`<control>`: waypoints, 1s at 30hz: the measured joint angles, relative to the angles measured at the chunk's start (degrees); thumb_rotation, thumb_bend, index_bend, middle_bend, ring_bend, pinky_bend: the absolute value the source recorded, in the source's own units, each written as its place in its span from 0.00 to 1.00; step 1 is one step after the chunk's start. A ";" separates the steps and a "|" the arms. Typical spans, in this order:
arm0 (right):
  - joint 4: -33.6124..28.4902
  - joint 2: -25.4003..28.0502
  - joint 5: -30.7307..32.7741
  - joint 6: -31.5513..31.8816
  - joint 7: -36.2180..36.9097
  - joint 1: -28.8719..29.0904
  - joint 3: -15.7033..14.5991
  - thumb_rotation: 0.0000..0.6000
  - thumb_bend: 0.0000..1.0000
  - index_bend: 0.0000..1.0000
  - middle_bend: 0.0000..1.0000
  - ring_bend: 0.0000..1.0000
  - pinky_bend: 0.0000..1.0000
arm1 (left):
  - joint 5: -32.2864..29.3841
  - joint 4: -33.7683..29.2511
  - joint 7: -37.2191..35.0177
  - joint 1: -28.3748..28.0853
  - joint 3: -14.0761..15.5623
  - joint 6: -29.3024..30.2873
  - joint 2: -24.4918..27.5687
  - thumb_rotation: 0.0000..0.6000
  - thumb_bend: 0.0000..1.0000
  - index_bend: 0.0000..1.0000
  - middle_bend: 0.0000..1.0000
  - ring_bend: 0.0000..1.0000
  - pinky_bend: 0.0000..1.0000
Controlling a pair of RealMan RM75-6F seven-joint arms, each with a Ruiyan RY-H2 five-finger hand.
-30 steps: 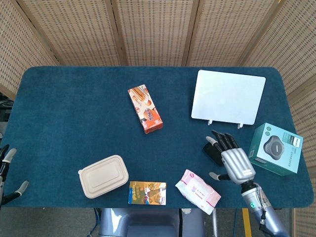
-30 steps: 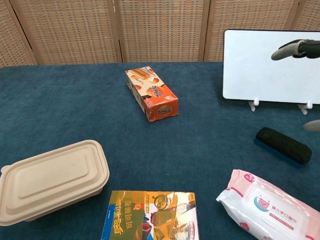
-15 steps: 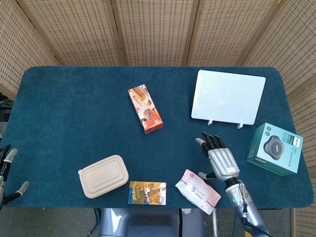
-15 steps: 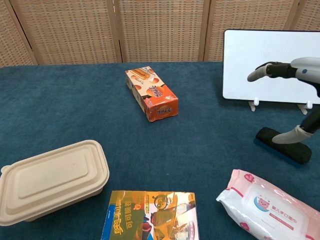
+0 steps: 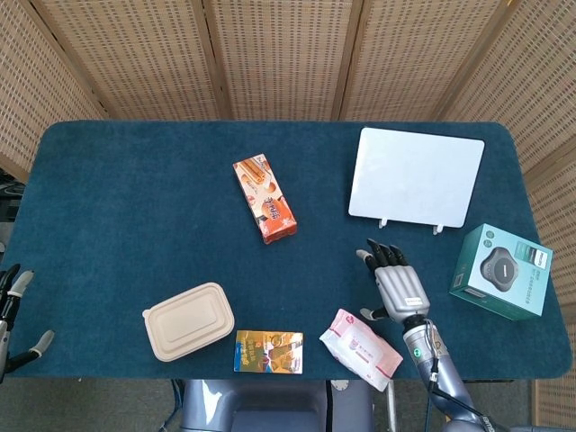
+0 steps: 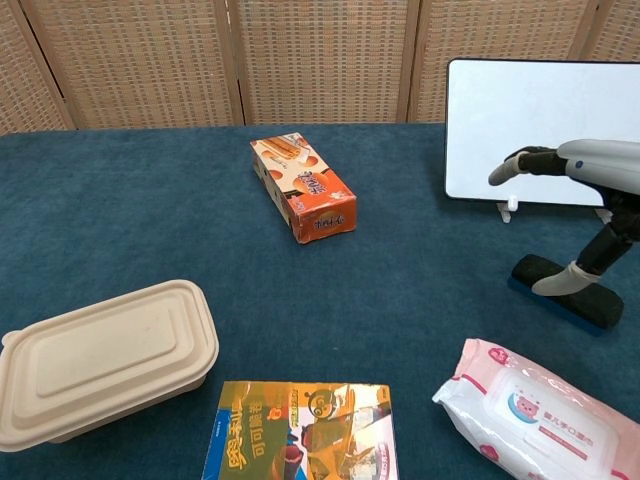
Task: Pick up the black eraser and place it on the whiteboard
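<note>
The black eraser [image 6: 570, 291], with a blue underside, lies on the blue cloth in front of the whiteboard [image 6: 540, 115], which stands propped on two small feet at the back right. My right hand [image 6: 598, 185] hovers over the eraser with its fingers spread, and the thumb tip is still clear of the eraser's near left top edge. In the head view the right hand [image 5: 394, 280] covers the eraser, just below the whiteboard [image 5: 416, 176]. My left hand [image 5: 13, 312] hangs at the table's front left edge with its fingers apart, holding nothing.
An orange snack box [image 5: 265, 198] lies mid-table. A beige lunch box [image 5: 188, 320], a colourful flat carton [image 5: 268, 351] and a pink wipes pack [image 5: 361, 346] line the front edge. A teal box [image 5: 502, 271] sits right of the hand.
My right hand has shifted left and come down over the eraser, hiding it in the head view; its thumb is still clear of the eraser. The eraser and left hand stayed put.
</note>
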 measured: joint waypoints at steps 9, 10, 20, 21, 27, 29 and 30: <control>2.72 -1.03 3.65 -0.47 0.65 1.17 -0.03 1.00 0.05 0.13 0.00 0.00 0.00 | -0.06 0.02 0.38 -0.16 0.09 -0.43 -0.19 1.00 0.25 0.00 0.00 0.00 0.00; 3.16 -1.18 4.17 -0.58 0.79 1.32 0.01 1.00 0.05 0.13 0.00 0.00 0.00 | -0.07 0.02 0.42 -0.17 0.10 -0.47 -0.21 1.00 0.25 0.00 0.00 0.00 0.00; 5.29 -2.19 7.84 -0.03 1.16 2.62 0.27 1.00 0.06 0.14 0.00 0.00 0.00 | -0.39 -0.03 0.66 -0.36 0.08 -0.91 -0.32 1.00 0.25 0.00 0.00 0.00 0.00; 5.18 -2.26 8.68 0.14 1.06 2.74 0.41 1.00 0.07 0.14 0.00 0.00 0.00 | -0.39 -0.02 0.67 -0.37 0.08 -0.89 -0.32 1.00 0.25 0.00 0.00 0.00 0.00; 4.13 -2.99 14.22 2.26 -0.05 3.64 1.55 1.00 0.10 0.14 0.00 0.00 0.00 | -0.42 0.09 0.58 -0.44 0.08 -1.01 -0.37 1.00 0.25 0.00 0.00 0.00 0.00; 4.01 -3.48 15.32 3.50 -0.85 3.99 1.77 1.00 0.10 0.15 0.00 0.00 0.00 | -0.45 0.15 0.50 -0.52 0.12 -1.21 -0.37 1.00 0.25 0.00 0.00 0.00 0.00; 4.05 -3.93 15.71 4.40 -1.45 4.23 1.85 1.00 0.10 0.16 0.00 0.00 0.00 | -0.40 0.15 0.45 -0.56 0.15 -1.27 -0.37 1.00 0.25 0.00 0.00 0.00 0.00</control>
